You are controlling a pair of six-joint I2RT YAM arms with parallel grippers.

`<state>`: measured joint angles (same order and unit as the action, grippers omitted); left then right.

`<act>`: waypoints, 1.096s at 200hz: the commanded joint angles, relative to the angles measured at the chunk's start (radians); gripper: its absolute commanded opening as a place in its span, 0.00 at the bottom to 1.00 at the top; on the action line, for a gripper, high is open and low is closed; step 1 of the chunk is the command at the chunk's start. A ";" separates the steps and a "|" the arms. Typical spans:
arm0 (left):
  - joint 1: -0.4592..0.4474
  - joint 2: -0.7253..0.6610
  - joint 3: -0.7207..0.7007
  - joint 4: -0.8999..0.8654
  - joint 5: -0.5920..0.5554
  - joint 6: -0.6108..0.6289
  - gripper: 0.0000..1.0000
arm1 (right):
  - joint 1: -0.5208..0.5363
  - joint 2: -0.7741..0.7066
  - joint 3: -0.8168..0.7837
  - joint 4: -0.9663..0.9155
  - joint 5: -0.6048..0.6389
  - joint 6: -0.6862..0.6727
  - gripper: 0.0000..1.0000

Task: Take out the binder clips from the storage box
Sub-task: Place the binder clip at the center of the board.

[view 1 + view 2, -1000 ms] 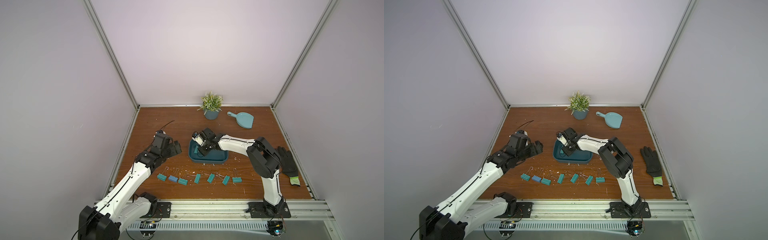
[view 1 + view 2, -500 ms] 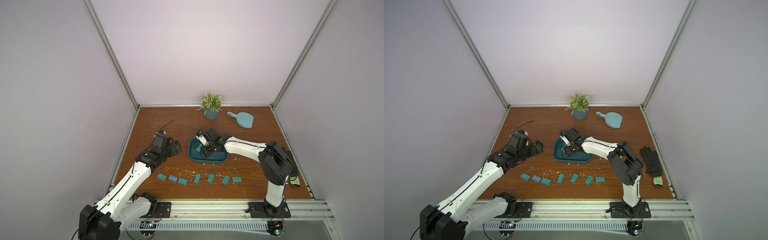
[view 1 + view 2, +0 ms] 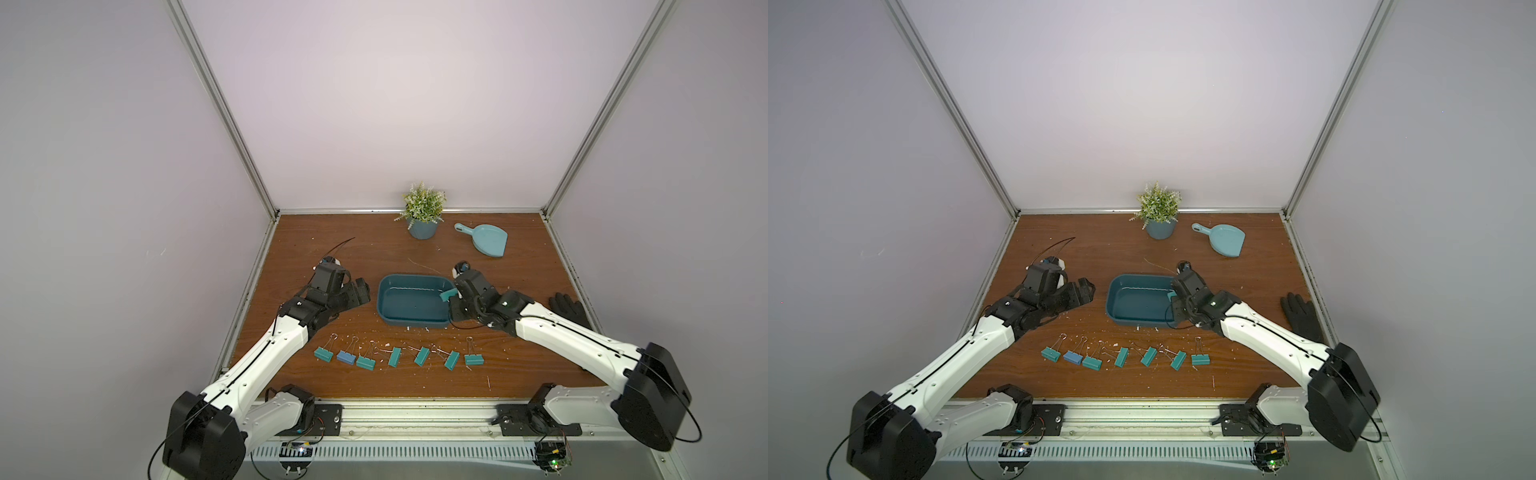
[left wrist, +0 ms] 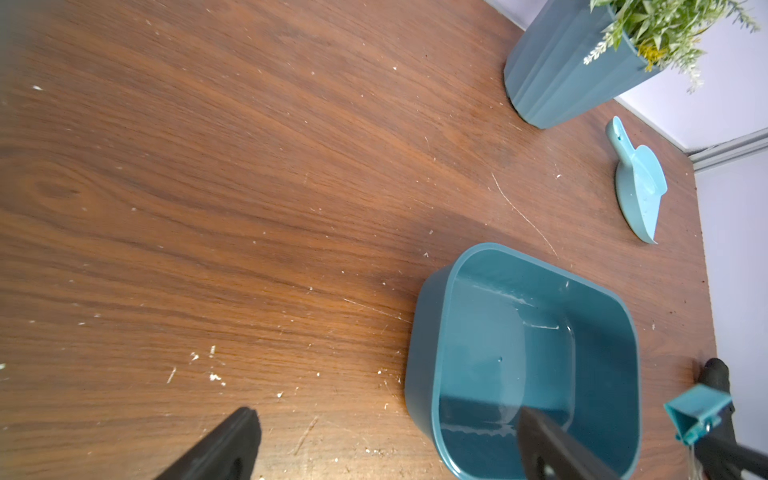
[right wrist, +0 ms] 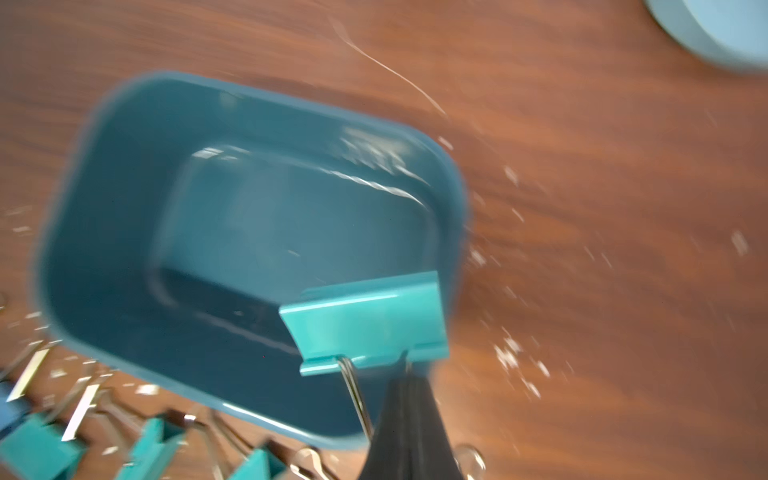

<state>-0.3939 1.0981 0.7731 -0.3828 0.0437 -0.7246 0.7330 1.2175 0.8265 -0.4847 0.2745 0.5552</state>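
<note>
My right gripper (image 5: 409, 380) was pinched tight on the silver wire handle of a teal binder clip (image 5: 365, 320). Its two black fingers were pressed together with the loop caught between them. The clip's wedge body stuck out past the fingertips. It hung lifted over the storage box (image 5: 83, 174), above the end of the box on the right arm's side. Both top views showed the same: the clip (image 3: 448, 295) (image 3: 1171, 296) sat just above that end's rim, clear of the box floor. The right wrist view was smeared, so I could not make out finer detail of the grip.

My left gripper (image 3: 354, 293) stood wide open and held nothing. It was just off the opposite end of the storage box (image 3: 411, 276), not touching it. In the left wrist view its two fingers framed the near wall of the box (image 4: 424, 332).

On the robot's side of the box, a row of seven binder clips (image 3: 394, 356) lay on the wooden table (image 3: 332, 249), near the box but apart from it. Their wire handles pointed towards the box. Six were teal, and the blue clip (image 3: 345, 356) was second from the left arm's end. White specks were scattered around them.

Beyond the box, towards the back wall, stood a grey-blue plant pot (image 3: 422, 229) and a light blue dustpan (image 3: 488, 244), both well apart from it. A black glove (image 3: 569, 309) lay past the box's right end.
</note>
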 commanded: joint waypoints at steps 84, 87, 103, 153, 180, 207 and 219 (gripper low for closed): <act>-0.065 0.070 0.026 0.059 0.053 0.025 1.00 | -0.076 -0.368 -0.357 -0.226 0.023 0.413 0.00; -0.065 0.072 0.025 0.060 0.054 0.027 1.00 | -0.077 -0.362 -0.363 -0.220 0.022 0.411 0.00; -0.065 0.079 0.026 0.056 0.060 0.028 1.00 | -0.082 -0.321 -0.386 -0.172 0.002 0.400 0.00; -0.065 0.151 0.039 0.065 0.118 0.056 0.96 | -0.089 -0.236 -0.427 -0.076 -0.009 0.387 0.04; -0.065 0.249 0.090 0.014 0.131 0.104 0.85 | -0.090 -0.231 -0.421 -0.059 -0.038 0.363 0.28; -0.065 0.352 0.167 -0.036 0.166 0.148 0.74 | -0.090 -0.250 -0.350 -0.100 -0.029 0.339 0.60; -0.065 0.387 0.194 -0.048 0.173 0.158 0.70 | -0.090 -0.259 -0.307 -0.133 -0.016 0.329 0.71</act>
<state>-0.4511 1.4338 0.9039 -0.3725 0.1825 -0.6247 0.6464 0.9764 0.4305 -0.5636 0.2520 0.9070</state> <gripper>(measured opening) 0.729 0.614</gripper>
